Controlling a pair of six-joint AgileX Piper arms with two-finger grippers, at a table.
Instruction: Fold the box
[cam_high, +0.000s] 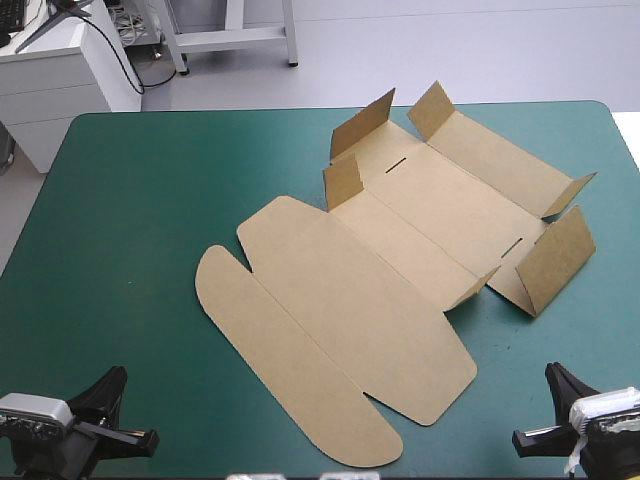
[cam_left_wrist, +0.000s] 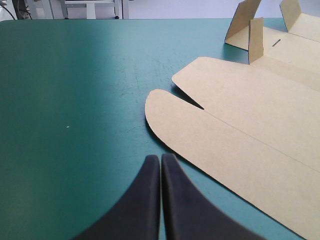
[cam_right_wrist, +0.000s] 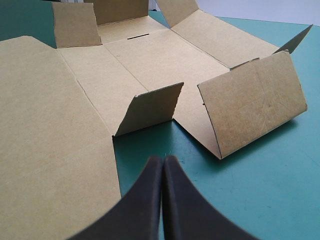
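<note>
Left gripper closed, fingers meeting in a point, nothing held, over bare teal-green cover. Box lies ahead and to one side, not touching it: rounded lid flap nearest the tips, wide flat panel behind it, a slot and upright side flaps at the far end.

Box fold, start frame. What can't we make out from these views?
Left wrist view: most of the box runs past the frame's edge.
Right wrist view: the raised side wall hides the teal-green cover behind it.
Every view: the box's underside, hidden by the board itself.
</note>
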